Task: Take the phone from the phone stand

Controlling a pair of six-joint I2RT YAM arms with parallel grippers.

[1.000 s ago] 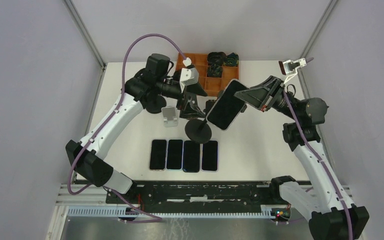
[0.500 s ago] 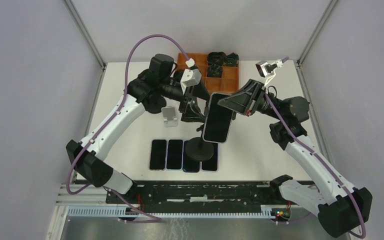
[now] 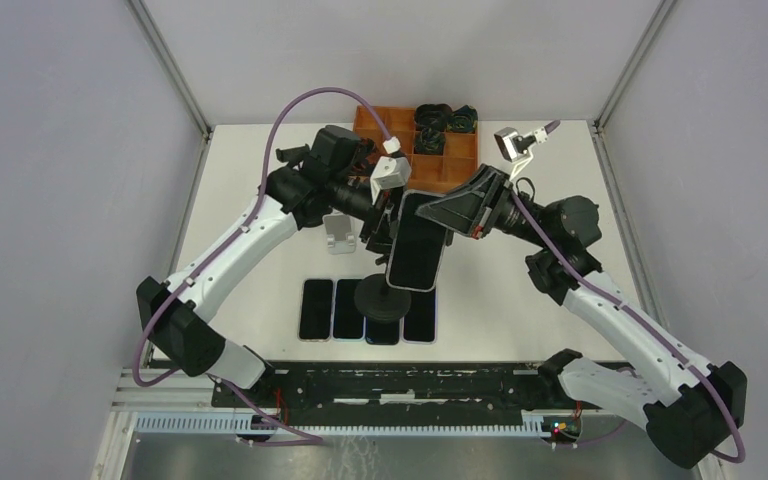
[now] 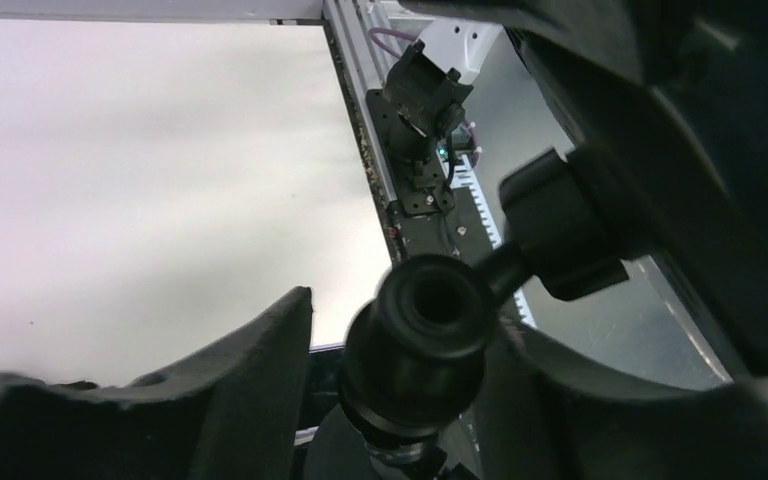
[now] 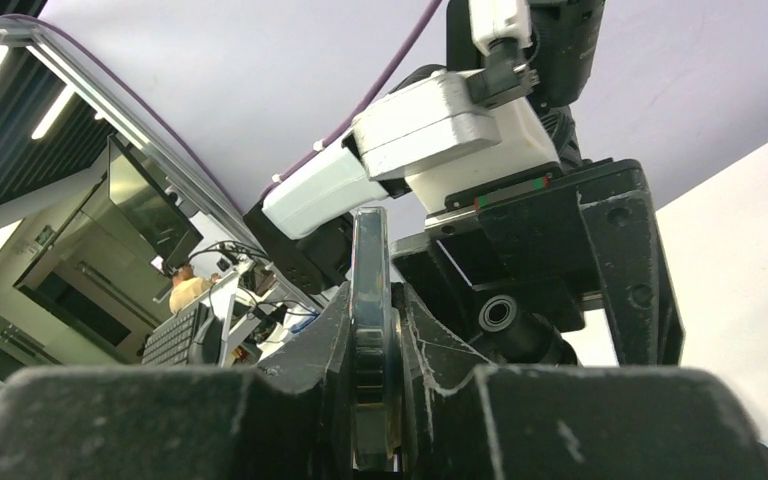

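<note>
The dark phone hangs above the table's middle, gripped by its edge in my right gripper. In the right wrist view the phone stands edge-on between the shut fingers of that gripper. The black phone stand is off the table, its round base hanging over the row of phones. My left gripper is closing around the stand's upper part. In the left wrist view the stand's stem sits between the fingers of the left gripper. The stand's head reaches the phone's back; I cannot tell whether they still join.
Several dark phones lie in a row on the white table near its front edge. A small silver stand stands left of centre. An orange compartment tray with black items sits at the back. The two arms nearly touch above the middle.
My right gripper has carried the phone left and toward the near edge. The stand has moved with it, its base now over the row of phones. My left gripper has shifted slightly toward the near edge.
</note>
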